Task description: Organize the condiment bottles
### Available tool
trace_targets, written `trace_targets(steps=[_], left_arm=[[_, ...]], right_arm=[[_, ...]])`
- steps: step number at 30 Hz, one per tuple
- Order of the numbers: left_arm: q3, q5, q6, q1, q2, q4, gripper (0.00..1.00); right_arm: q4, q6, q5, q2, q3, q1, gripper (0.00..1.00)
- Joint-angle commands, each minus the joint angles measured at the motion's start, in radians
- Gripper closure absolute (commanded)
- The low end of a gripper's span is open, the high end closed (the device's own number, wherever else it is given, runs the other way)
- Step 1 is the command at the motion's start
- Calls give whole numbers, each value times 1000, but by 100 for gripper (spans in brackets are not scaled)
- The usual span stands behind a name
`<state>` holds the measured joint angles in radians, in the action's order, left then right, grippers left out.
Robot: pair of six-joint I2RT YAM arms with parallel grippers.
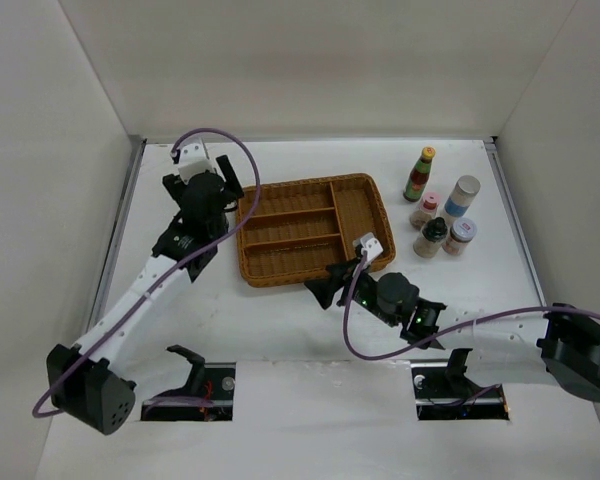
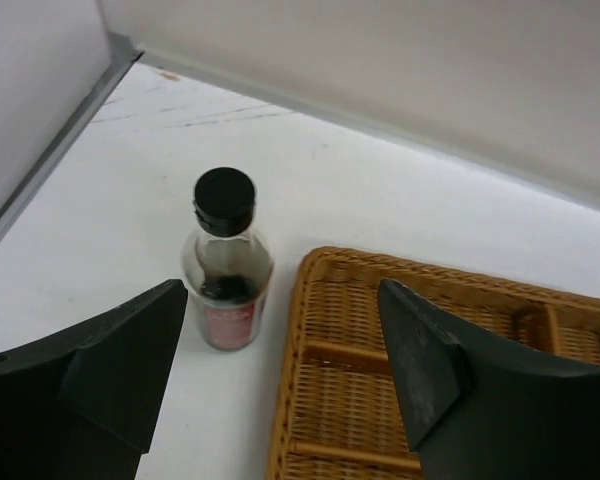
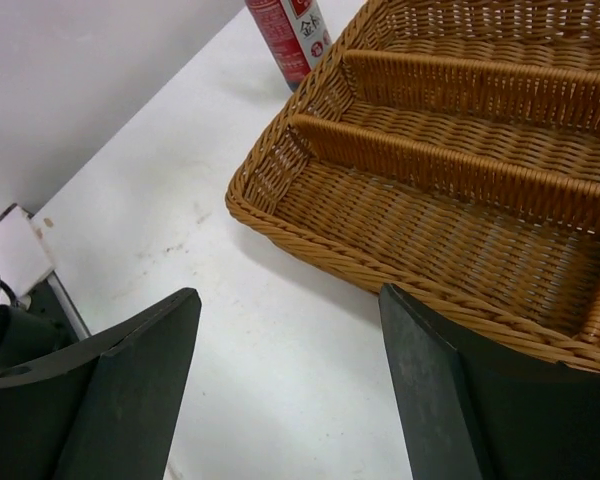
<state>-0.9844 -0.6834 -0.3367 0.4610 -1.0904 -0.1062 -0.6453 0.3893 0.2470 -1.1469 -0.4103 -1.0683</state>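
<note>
I count six condiment bottles, and all of them stand upright on the white table [image 1: 280, 330], outside the wicker tray [image 1: 290, 228].

One is on its own: the clear black-capped bottle [image 2: 225, 260] with the red label, just beside the tray's far left corner. It does not touch the rim. From above it is mostly hidden by the left arm. My right wrist camera catches only its lower labelled part, beyond the tray.

The other five are clustered to the right of the tray, well apart from that one:
- the tall dark yellow-capped bottle [image 1: 419, 175] is farthest back
- the white blue-labelled bottle [image 1: 462, 198] is to its right and a little nearer
- the pink-lidded shaker [image 1: 425, 210] is in front of the tall one
- the black-lidded shaker [image 1: 431, 237] and the light-lidded shaker [image 1: 461, 236] stand side by side in the near row

There is one tray with four compartments: three long ones running side by side and one crosswise at the right end.

The left gripper [image 2: 280, 288] is spread wide and holds nothing. It faces the lone bottle and the tray corner, and the bottle stands just beyond its fingertips. The right gripper [image 3: 288, 292] is equally wide apart and empty-handed. It sits over the table by the tray's near edge.
</note>
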Motion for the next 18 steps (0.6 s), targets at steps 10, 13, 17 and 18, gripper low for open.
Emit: trace_targets(steps=[10,13,17,18], left_arm=[[-105,38,16,-155,-206,68,31],[-138,39,22,-164,-256,69,33],[-149,35,24,-187,-304,97,39],[-154,35,24,-190,-315,105,39]], right_arm=[[-76,8,-31,19,-10,11,20],[-76,16,-35,4,-12,14,21],[-77,17,-43,7,-12,14,22],[-77,17,-43,7,-12,14,22]])
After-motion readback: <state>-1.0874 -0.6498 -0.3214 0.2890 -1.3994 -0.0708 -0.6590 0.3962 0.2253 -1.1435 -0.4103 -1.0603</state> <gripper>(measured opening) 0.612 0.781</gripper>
